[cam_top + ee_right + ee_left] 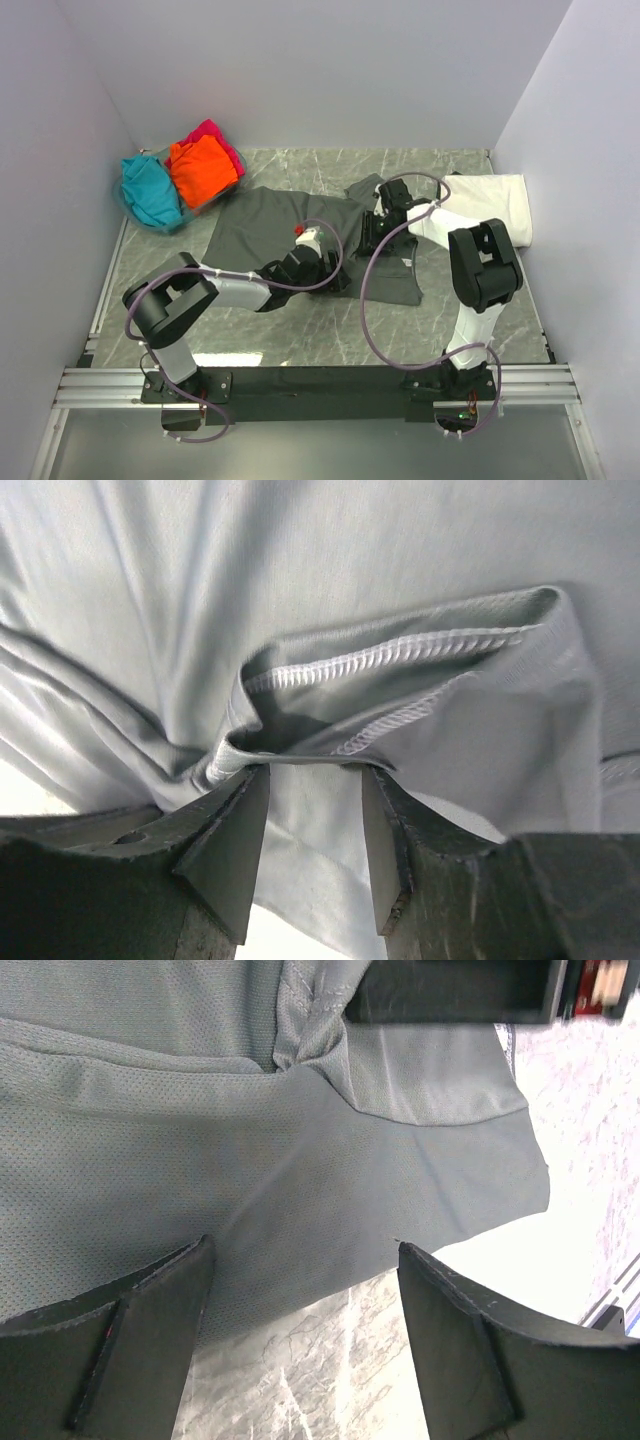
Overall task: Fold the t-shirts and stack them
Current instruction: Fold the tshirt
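Dark grey mesh t-shirt (290,225) hem (400,650) straddled by half-open right gripper (315,775) (unclamped); left gripper (305,1250) wide, empty. Hem may be lost if lifted w/o closing.

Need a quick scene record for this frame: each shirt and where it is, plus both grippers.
dark grey t-shirt: spread out mid-table, right part rumpled
white t-shirt: folded, far right
teal t-shirt: heaped, far left corner
orange t-shirt: same heap
magenta t-shirt: same heap, at the back
left gripper: open above the grey shirt's edge, holding nothing
right gripper: jaws partly closed about a bunched hem fold of the grey shirt; grip unclear
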{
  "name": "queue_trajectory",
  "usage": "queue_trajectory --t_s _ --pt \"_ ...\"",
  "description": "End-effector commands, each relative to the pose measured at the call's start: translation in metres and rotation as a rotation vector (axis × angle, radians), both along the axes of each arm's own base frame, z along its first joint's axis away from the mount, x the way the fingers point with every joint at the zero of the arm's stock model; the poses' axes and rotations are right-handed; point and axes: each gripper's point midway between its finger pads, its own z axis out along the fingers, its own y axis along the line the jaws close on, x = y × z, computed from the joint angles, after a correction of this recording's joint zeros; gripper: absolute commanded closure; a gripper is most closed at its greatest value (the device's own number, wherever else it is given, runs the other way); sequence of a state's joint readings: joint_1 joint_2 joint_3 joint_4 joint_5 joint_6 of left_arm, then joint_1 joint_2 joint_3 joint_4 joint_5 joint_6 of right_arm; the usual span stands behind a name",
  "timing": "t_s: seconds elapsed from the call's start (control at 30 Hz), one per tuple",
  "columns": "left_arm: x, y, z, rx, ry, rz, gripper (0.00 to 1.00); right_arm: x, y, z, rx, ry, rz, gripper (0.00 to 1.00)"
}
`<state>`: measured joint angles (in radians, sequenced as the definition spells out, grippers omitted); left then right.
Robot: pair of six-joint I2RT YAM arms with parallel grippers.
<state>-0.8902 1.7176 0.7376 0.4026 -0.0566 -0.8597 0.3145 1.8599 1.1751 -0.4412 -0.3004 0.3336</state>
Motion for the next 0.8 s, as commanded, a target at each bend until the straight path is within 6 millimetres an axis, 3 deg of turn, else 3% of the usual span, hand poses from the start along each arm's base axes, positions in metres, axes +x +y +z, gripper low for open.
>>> queue_trajectory --t_s 0.0,0.1,0.2,0.27,0.37,0.43,0.47,0.5,0.53,0.57,0.63,0.67,0.7,0.77 --pt "-0.018 0.009 -0.026 0.05 0.058 -0.005 0.19 0.028 -0.007 0.004 -0.011 -0.056 -0.017 0.51" --pt "-0.025 0.006 -0.028 0.049 0.066 -0.018 0.19 0.051 -0.013 0.008 -0.011 -0.088 -0.042 0.51" --pt "-0.029 0.001 -0.027 0.054 0.065 -0.034 0.19 0.076 -0.012 0.032 -0.002 -0.166 -0.048 0.51" --pt "-0.025 -0.006 -0.021 0.047 0.05 -0.041 0.19 0.087 -0.007 0.066 0.042 -0.251 -0.047 0.51" --pt "-0.011 -0.022 0.003 0.024 0.001 -0.041 0.19 0.086 -0.005 0.107 0.084 -0.335 -0.061 0.51" --pt "-0.002 -0.032 0.025 0.001 -0.038 -0.038 0.19 0.071 -0.007 0.108 0.09 -0.325 -0.067 0.5" --pt "0.001 -0.03 0.032 0.009 -0.053 -0.033 0.19 0.063 -0.009 0.117 0.095 -0.345 -0.067 0.5" --pt "0.003 -0.03 0.039 0.013 -0.068 -0.028 0.18 0.055 -0.01 0.115 0.096 -0.334 -0.069 0.5" --pt "0.006 -0.029 0.046 0.016 -0.084 -0.024 0.18 0.04 -0.015 0.099 0.083 -0.293 -0.074 0.5" --pt "0.011 -0.023 0.057 0.031 -0.124 0.0 0.17 0.03 -0.018 0.101 0.081 -0.292 -0.081 0.5" --pt "0.016 -0.005 0.055 0.085 -0.133 0.034 0.16 0.004 -0.024 0.077 0.07 -0.231 -0.092 0.5" --pt "0.019 0.004 0.058 0.098 -0.149 0.048 0.15 -0.004 -0.025 0.078 0.079 -0.236 -0.093 0.5" --pt "0.03 0.02 0.053 0.122 -0.143 0.09 0.15 -0.021 -0.026 0.063 0.088 -0.19 -0.092 0.5" --pt "0.038 0.044 0.039 0.16 -0.121 0.123 0.15 -0.03 -0.022 0.063 0.125 -0.194 -0.086 0.5"
